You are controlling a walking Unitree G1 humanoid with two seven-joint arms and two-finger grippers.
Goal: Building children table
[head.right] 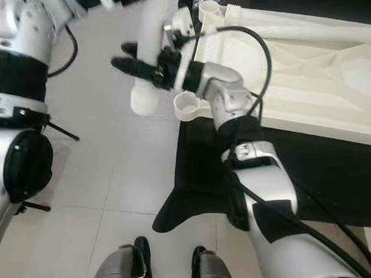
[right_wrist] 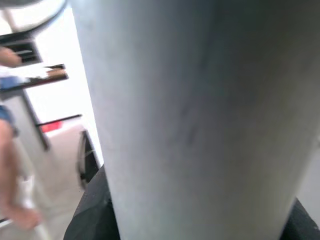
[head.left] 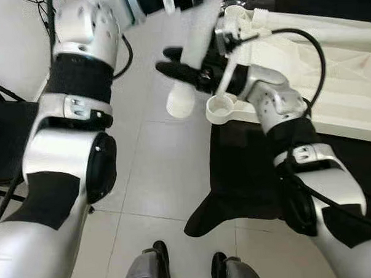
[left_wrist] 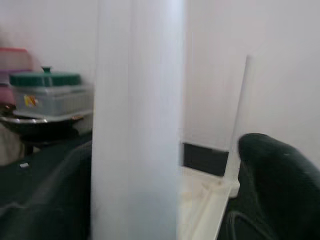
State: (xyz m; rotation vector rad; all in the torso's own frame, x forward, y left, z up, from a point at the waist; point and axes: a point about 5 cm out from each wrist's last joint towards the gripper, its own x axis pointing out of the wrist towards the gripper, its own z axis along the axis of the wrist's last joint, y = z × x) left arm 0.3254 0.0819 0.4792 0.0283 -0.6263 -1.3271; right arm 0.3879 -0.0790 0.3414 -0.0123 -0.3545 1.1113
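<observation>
Right gripper (head.right: 146, 65) pinches a white table leg (head.right: 150, 54) near its lower end, fingers on both sides – leg roughly upright over the tiled floor (head.left: 156, 177), beside the upturned white tabletop (head.right: 305, 66), near its corner socket (head.right: 187, 103). Left gripper's jaws cannot be judged – the leg stands close before its camera

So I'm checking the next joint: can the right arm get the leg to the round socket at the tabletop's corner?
Probably yes: the right gripper holds the white leg just beside the corner socket, with open floor between.
</observation>
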